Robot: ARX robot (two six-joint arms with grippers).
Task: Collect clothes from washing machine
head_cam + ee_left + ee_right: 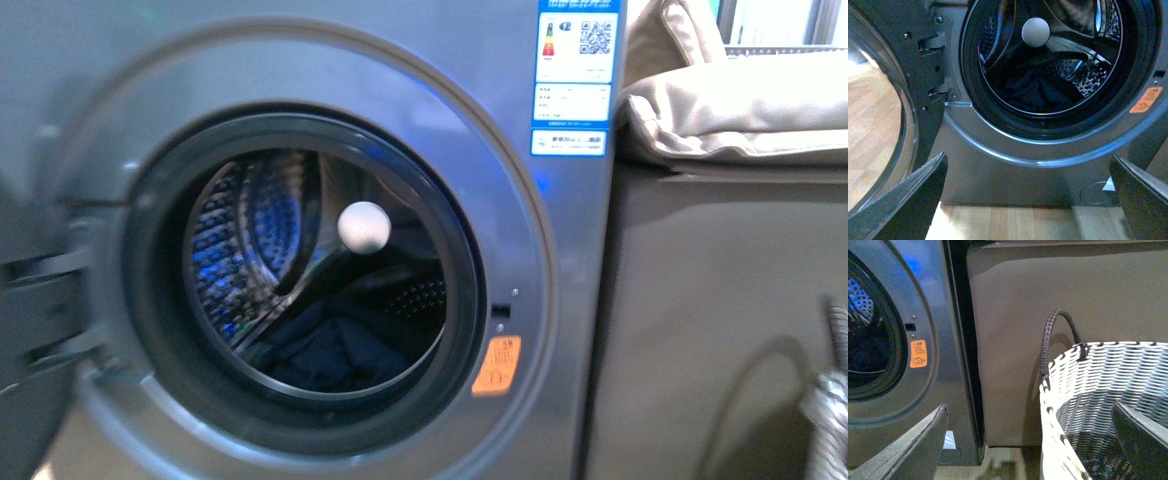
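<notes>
So the clothes (1035,92) are sitting in a dark navy heap at the bottom of the drum (225,250), inside the washing machine (570,300), w/ the door (883,45) hanging open off to the left. Left gripper (1028,156) is hovering outside, low in front of the porthole, fingers (923,195) spread wide and holding nothing. Right gripper (1028,406) is doing the same over by the basket (1108,346): spread wide, empty, w/ the basket sitting beside the machine on its right. Imo the fabric is going to be behaving like any soft laundry: light, floppy, zero stiffness, not fragile, prob not slippery. So it's going to be draping and trailing once lifted, not keeping a shape. I'm thinking the best spot to pinch is the highest bunched-up fold near the middle of the heap, where there's enough bulk for the fingers to be closing on, not a flat edge lying against the steel. Front cam is blurry and it's dark in there, so I can't tell if that's one garment or several tangled together, or if it's damp (damp would be making it heavier + clingier). Main thing I'm worrying about: a dangling end catching on the rubber rim (150,290) on the way out.
</notes>
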